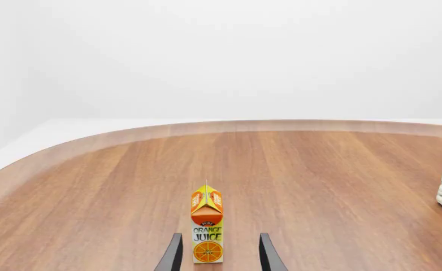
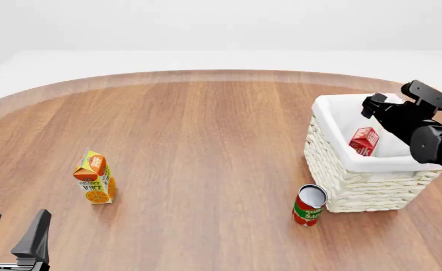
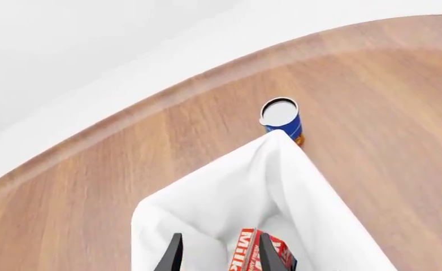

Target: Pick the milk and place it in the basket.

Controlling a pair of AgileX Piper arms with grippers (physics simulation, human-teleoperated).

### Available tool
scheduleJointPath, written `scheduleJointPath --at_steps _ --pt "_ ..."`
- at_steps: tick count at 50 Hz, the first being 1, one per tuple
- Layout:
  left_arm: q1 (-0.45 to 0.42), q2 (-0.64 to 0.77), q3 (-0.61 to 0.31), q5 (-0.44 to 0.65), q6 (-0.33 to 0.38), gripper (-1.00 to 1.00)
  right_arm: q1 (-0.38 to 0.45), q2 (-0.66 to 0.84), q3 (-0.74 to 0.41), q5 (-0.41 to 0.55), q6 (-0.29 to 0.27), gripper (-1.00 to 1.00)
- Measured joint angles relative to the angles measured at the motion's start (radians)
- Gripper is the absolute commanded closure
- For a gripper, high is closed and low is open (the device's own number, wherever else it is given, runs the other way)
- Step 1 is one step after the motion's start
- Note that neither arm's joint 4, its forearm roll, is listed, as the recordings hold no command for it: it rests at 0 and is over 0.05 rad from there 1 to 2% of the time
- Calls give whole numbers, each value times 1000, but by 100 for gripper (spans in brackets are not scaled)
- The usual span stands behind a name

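The milk carton (image 2: 364,140) is lying inside the wicker basket (image 2: 356,186) at the right of the front view, tilted, its red top showing against the white cloth lining (image 2: 334,121). In the right wrist view the carton (image 3: 252,254) is sitting at the bottom centre of the frame, white "Milk" lettering partly readable, deep in the lined hollow.

Handling judgement: a small gable-top carton is likely light and fairly stiff on its flat sides, with smooth printed faces that may be slippery; the folded gable is the weaker part. The two opposite flat sides of the body are looking like the sound place to take hold.

The right gripper (image 2: 379,107) is hovering over the basket at the right edge of the front view, just above and beside the carton. In the right wrist view its dark fingers (image 3: 174,257) are standing spread, with the carton lying under or against one finger rather than squarely between them; I am judging the gripper released, and contact cannot be confirmed.

The left gripper (image 2: 13,231) is resting at the lower left of the front view, fingers apart and holding nothing, pointed toward the orange juice carton (image 2: 94,176). A tomato sauce can (image 2: 309,205) is standing just in front of the basket.

Placement is appearing complete.
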Motion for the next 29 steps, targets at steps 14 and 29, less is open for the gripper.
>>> scheduleJointPath --at_steps 14,29 --pt "0 0 0 0 0 -100 -6 -226 52 23 -15 -100" --pt "0 0 0 0 0 -100 -17 -589 123 100 -27 -100"
